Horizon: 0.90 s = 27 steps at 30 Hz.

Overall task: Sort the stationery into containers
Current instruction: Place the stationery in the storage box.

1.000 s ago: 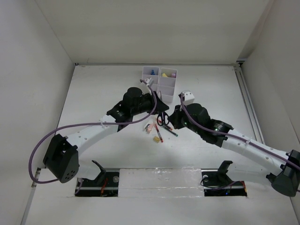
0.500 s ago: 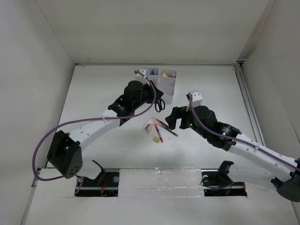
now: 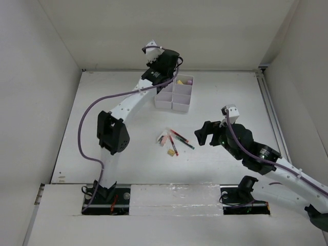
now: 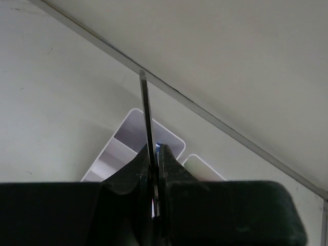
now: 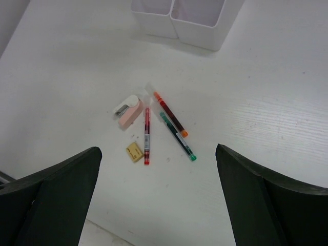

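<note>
My left gripper (image 3: 171, 70) hangs high over the far end of the white organizer tray (image 3: 171, 106), shut on the scissors. In the left wrist view their thin blade (image 4: 147, 118) sticks up from between the closed jaws (image 4: 154, 154), with the tray (image 4: 125, 136) below. My right gripper (image 3: 202, 134) stands open and holds nothing, to the right of the loose pile. That pile holds a red pen (image 5: 146, 136), an orange-tipped pen (image 5: 170, 115), a green-tipped pen (image 5: 178, 137), a pink eraser (image 5: 128, 111) and a yellow eraser (image 5: 135, 152), all ahead of the open jaws (image 5: 156, 152).
Yellow and purple highlighters (image 3: 184, 81) sit in the tray's far right compartments. The tray's near wall (image 5: 174, 20) shows at the top of the right wrist view. White walls close the table on the left, back and right.
The left arm has taken the scissors from the right gripper and swung them up and back over the tray. The right gripper has opened and pulled away to the right.
</note>
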Each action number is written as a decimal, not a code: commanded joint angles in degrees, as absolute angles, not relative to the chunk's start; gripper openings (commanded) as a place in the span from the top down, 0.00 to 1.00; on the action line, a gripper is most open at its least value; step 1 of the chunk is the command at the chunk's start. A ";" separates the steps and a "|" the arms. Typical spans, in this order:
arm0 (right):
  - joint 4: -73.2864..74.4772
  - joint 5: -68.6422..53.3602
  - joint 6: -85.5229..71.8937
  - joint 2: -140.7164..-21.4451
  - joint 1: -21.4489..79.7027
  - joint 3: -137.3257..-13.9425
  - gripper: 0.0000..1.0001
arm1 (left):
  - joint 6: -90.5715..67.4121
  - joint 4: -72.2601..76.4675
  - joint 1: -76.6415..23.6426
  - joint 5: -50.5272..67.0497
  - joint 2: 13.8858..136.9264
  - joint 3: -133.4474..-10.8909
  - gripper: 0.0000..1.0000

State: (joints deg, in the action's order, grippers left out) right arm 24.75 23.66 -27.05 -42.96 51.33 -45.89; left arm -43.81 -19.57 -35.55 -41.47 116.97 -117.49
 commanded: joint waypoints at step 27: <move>24.35 17.76 -21.19 -38.23 44.91 -43.15 0.00 | -11.44 17.13 -33.40 -0.37 107.40 -94.22 1.00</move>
State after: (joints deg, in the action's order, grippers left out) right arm 27.59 19.11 -22.59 -38.94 45.41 -43.27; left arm -16.73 10.61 -33.87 -6.09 111.98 -94.91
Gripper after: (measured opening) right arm 0.994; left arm 0.021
